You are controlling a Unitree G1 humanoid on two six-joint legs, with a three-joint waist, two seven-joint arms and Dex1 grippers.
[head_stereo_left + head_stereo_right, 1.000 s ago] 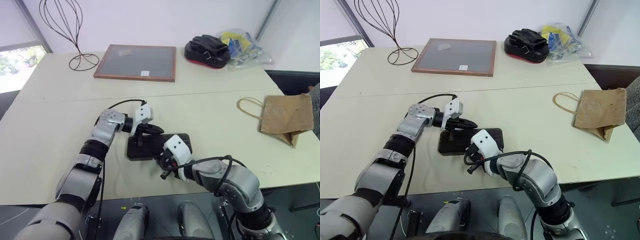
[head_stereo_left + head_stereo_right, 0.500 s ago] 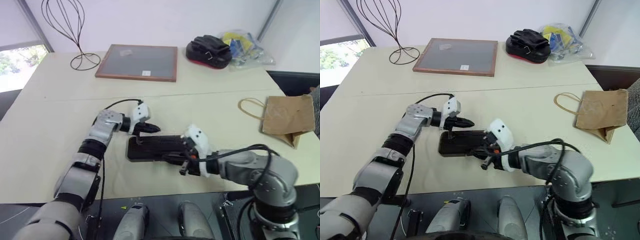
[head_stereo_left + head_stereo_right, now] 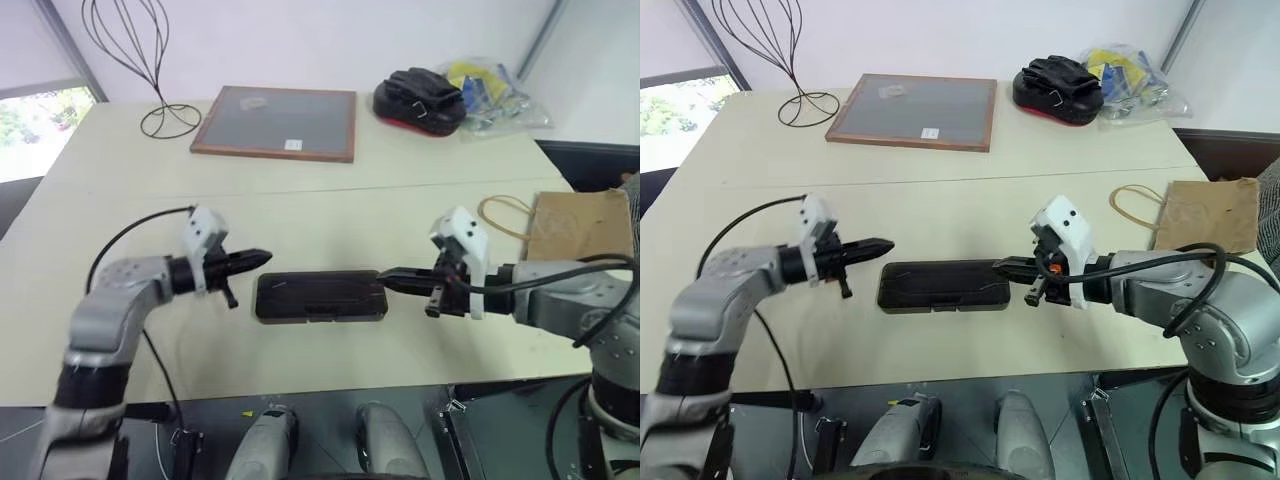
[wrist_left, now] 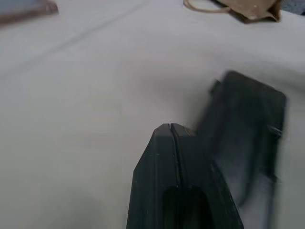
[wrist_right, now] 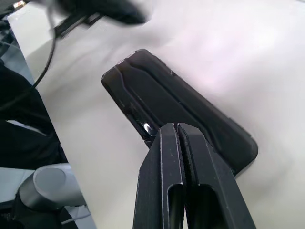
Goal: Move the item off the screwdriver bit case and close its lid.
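The screwdriver bit case (image 3: 320, 297) lies flat near the table's front edge, its dark lid (image 5: 183, 112) down over the tray. The item, a crumpled brown paper bag (image 3: 580, 228) with string handles, rests on the table at the right, apart from the case. My left gripper (image 3: 262, 258) hovers just left of the case, shut and holding nothing, fingers pressed together in the left wrist view. My right gripper (image 3: 384, 277) hangs just off the case's right end, shut and holding nothing.
A wooden-framed grey board (image 3: 276, 123) and a wire stand (image 3: 135, 60) sit at the back left. A black-and-red pouch (image 3: 418, 100) and a plastic bag (image 3: 490, 90) lie at the back right. The table's front edge runs just below the case.
Both grippers have left the case: the left pulled away to the left, the right swung out to the right and rose. The case now lies uncovered between them with its lid down.
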